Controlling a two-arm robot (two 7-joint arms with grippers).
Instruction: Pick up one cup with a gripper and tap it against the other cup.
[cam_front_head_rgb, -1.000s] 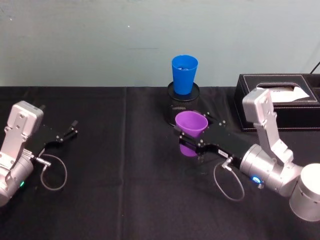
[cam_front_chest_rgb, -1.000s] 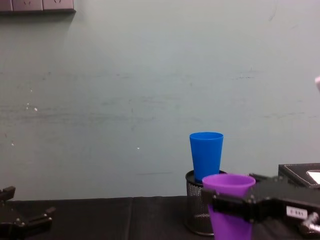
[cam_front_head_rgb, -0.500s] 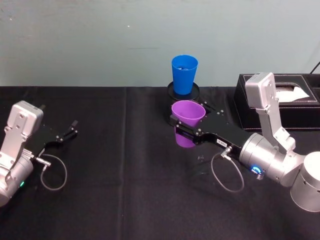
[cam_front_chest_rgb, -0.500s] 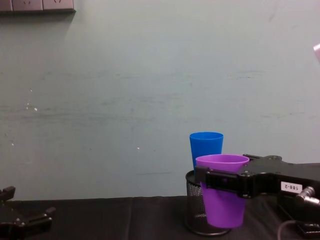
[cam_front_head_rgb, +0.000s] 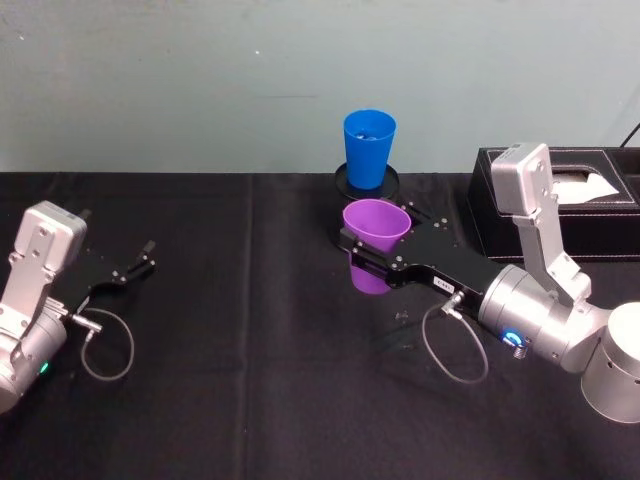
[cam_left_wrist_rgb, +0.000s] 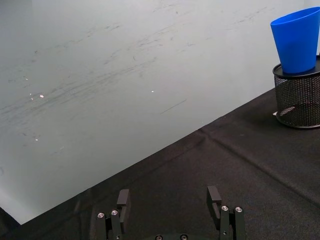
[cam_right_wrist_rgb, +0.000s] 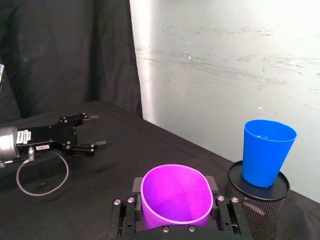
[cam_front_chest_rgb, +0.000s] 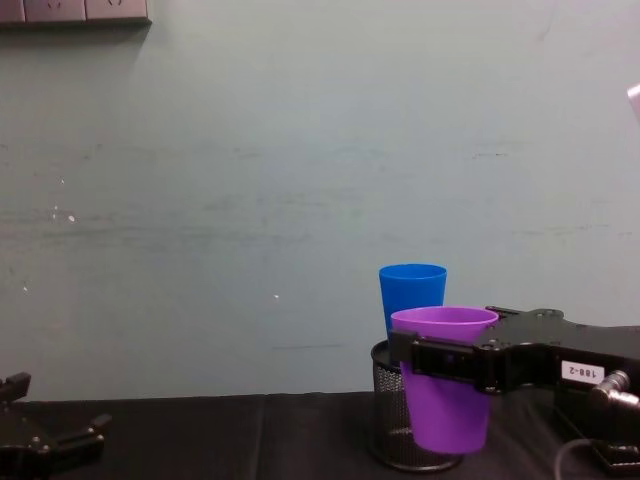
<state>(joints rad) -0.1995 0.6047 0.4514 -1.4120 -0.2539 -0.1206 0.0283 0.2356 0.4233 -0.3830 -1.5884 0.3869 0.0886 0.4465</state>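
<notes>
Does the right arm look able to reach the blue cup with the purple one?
Probably yes: the right pincer holds the purple cup lifted just in front of the blue cup, which sits on top of the mesh holder, with nothing between them.

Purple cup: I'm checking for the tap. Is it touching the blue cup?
Apart: the right wrist view shows a gap between purple cup and blue cup.

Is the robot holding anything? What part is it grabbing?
Yes. The right gripper grips the purple cup by its sides, just under the rim. The left gripper is open and holds nothing.
</notes>
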